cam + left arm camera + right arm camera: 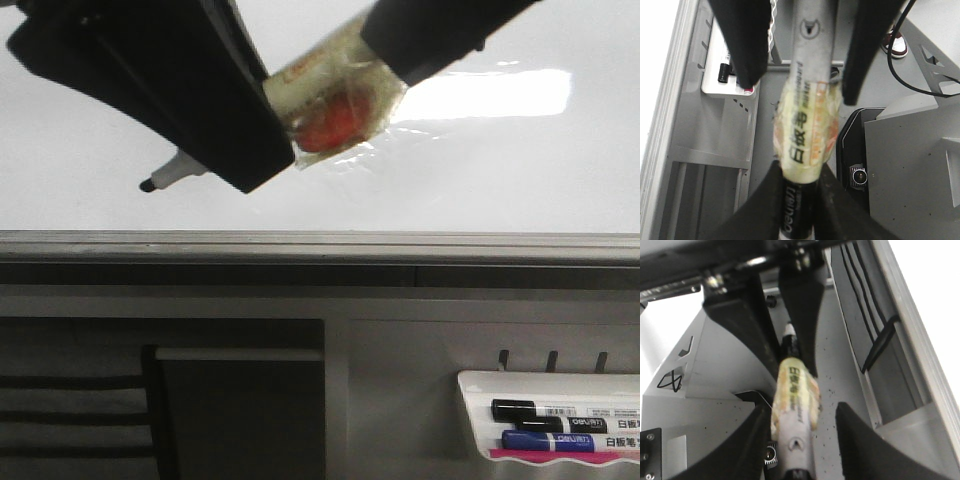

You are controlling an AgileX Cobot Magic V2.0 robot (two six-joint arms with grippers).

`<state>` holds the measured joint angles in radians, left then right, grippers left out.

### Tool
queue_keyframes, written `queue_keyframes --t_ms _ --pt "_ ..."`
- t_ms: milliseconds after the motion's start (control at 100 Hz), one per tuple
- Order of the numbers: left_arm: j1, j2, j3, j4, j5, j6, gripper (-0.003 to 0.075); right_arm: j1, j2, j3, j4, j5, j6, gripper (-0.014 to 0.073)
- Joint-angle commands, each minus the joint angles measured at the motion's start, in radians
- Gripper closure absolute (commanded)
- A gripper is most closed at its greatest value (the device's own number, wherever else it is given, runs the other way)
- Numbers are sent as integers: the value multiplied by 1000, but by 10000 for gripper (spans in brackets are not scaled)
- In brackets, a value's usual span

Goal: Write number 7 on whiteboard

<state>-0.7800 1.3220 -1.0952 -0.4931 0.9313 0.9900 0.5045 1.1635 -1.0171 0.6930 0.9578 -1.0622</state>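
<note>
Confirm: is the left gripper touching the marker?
Touching. Left wrist view: the left gripper has its fingers pressed on both sides of the marker, no gap.

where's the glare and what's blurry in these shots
Front view: a bright rectangular light reflection sits on the whiteboard, and both grippers near the lens are soft. Left wrist view: the taped marker is blurred. Right wrist view: the board's corner is blown out white.

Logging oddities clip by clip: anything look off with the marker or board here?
Yes: the marker has a yellowed, crinkled tape wad around its barrel, with something red inside. Both grippers' fingers meet at that marker. The whiteboard shows no ink yet.
</note>
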Motion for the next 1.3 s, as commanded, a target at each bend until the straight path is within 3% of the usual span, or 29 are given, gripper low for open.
queue_keyframes --t_ms 0,220,670,860,950,1120,1170,1290 --pt "-10 -22 -37 -40 -32 2 741 0 -13 -33 62 -29 -36 323" --pt "-10 -22 -37 -40 -32 2 741 0 -7 -33 62 -21 -38 340" --pt "-10 -22 -37 -40 -33 2 741 0 -7 -33 62 -9 -38 650" --pt "-10 -22 -37 -40 -38 -3 734 0 -7 -33 60 -5 -38 665" --pt "-10 -22 -37 -40 -38 -3 655 0 -7 -33 60 -5 -38 665" --pt "-10 -22 -37 -40 -38 -3 307 0 -7 -33 60 3 -38 665" --pt "-10 -22 -37 -40 -38 -3 237 0 -7 -33 60 3 -38 665" --pt "-6 -37 -42 -38 -34 -10 209 0 -9 -33 57 -7 -38 664"
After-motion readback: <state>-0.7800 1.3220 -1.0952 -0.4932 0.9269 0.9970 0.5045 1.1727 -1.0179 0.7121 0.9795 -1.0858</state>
